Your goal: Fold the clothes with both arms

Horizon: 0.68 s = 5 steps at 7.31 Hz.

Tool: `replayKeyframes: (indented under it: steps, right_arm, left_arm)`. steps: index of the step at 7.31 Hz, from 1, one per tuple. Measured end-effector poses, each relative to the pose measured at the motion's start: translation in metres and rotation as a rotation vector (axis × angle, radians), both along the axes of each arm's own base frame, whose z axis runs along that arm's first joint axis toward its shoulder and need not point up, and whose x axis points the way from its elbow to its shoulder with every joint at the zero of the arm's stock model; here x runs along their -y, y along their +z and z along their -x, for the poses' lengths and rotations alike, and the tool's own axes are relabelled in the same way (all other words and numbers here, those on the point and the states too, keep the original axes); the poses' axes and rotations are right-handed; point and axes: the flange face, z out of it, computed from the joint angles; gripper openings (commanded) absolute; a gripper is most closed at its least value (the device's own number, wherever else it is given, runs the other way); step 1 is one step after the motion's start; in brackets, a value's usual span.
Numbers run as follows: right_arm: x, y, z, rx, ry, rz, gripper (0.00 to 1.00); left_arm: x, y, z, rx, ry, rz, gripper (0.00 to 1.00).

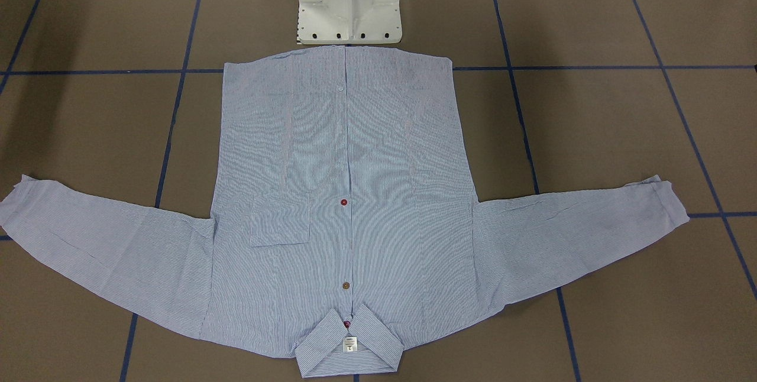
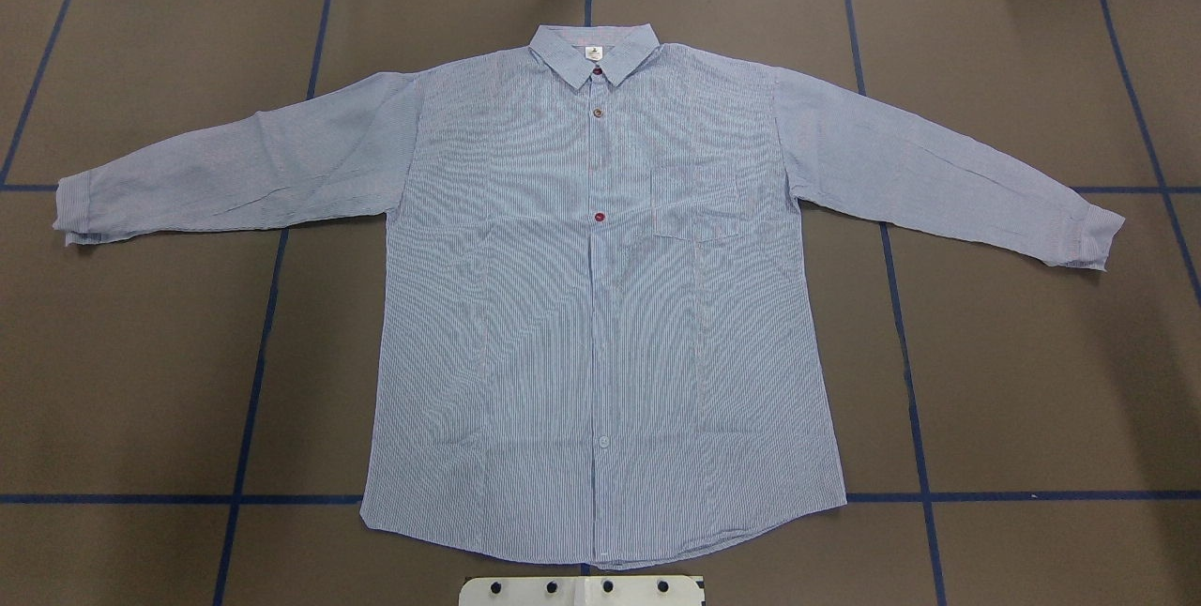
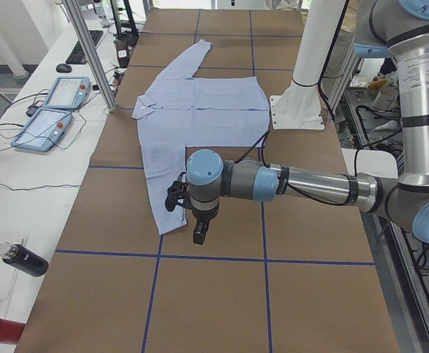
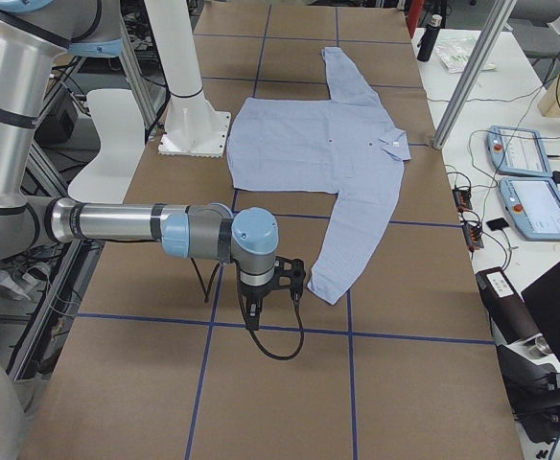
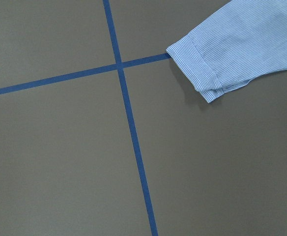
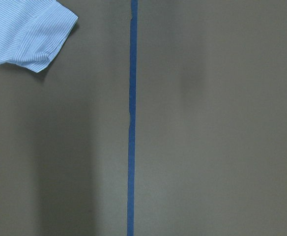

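Where blue tape [image 2: 253, 400] crosses the brown desk [image 2: 141, 353], the striped shirt [image 2: 600, 306] lies flat, buttoned front up, sleeves spread, collar [image 2: 561, 48] away from the robot. The left pincer [image 3: 198, 234] and right pincer [image 4: 252, 312] each hang just beyond a cuff [image 5: 197, 69]; I cannot tell whether either is spread.

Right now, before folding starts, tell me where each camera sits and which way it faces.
Front-facing: across the table, looking steeply down at the shirt; only the white pedestal shows.
Overhead: above the robot's side of the table, looking forward and down on the shirt; pedestal edge only.
Exterior left: table's end, looking along it; left arm near.
Exterior right: opposite end; right arm near.
Left wrist: down on one cuff and blue tape; no robot part.
Right wrist: down on the other cuff; no robot part.
Shared: both wrist views show a cuff beside tape.
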Motion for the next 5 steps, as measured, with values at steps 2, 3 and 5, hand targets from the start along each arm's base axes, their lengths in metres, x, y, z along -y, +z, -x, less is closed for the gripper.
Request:
replayKeyframes:
  steps: [2, 3, 5]
  right_arm:
    - [0.007, -0.006, 0.0, -0.002, -0.001, -0.019, 1.0]
    - [0.014, -0.016, 0.0, -0.002, -0.001, -0.044, 1.0]
    - [0.035, -0.044, 0.001, 0.003, 0.0, -0.11, 1.0]
  left_arm:
    - [-0.001, -0.01, 0.0, 0.004, 0.0, -0.021, 1.0]
    - [-0.001, -0.018, 0.0, 0.004, 0.001, -0.037, 1.0]
    - [-0.001, -0.047, 0.0, 0.002, 0.001, -0.111, 1.0]
